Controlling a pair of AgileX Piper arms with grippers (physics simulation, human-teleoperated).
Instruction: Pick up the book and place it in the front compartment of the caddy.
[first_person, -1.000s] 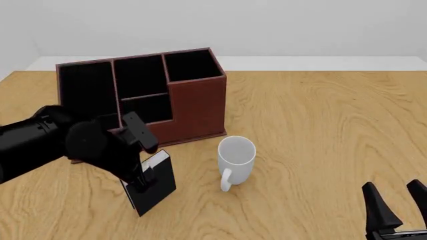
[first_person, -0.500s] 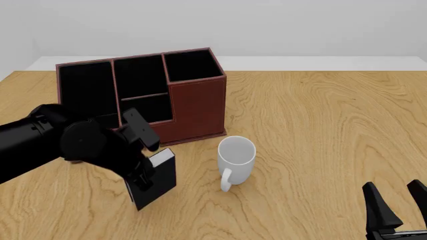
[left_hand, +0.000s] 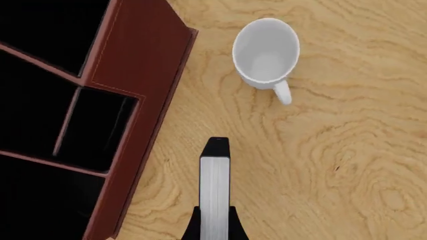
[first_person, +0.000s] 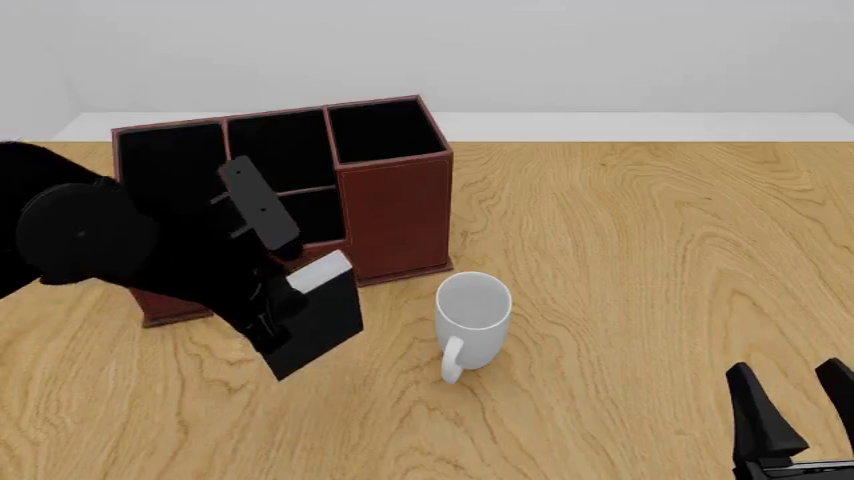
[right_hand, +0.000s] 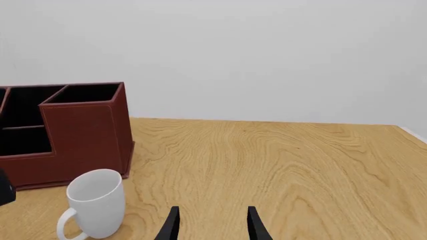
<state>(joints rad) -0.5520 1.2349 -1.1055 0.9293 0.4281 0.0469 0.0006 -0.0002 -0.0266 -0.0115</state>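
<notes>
The black book (first_person: 318, 318) hangs tilted above the table, just in front of the caddy (first_person: 394, 205), with my left gripper (first_person: 274, 312) shut on it. In the left wrist view its white page edges (left_hand: 214, 192) run between the fingers, and the caddy (left_hand: 140, 90) with its black compartments lies beside it. The caddy is a reddish-brown stepped box at the back left of the table. My right gripper (first_person: 798, 425) stands open at the front right corner, far from the book, with nothing between its fingers (right_hand: 171, 226).
A white mug (first_person: 471, 322) stands just right of the book and in front of the caddy's right end; it also shows in the wrist views as mug (left_hand: 266, 52) and mug (right_hand: 95, 204). The wooden table (first_person: 641, 260) stretches out to the right.
My left arm has risen with the book, lifting it off the table and carrying it slightly back toward the caddy. The right gripper has stayed still.
</notes>
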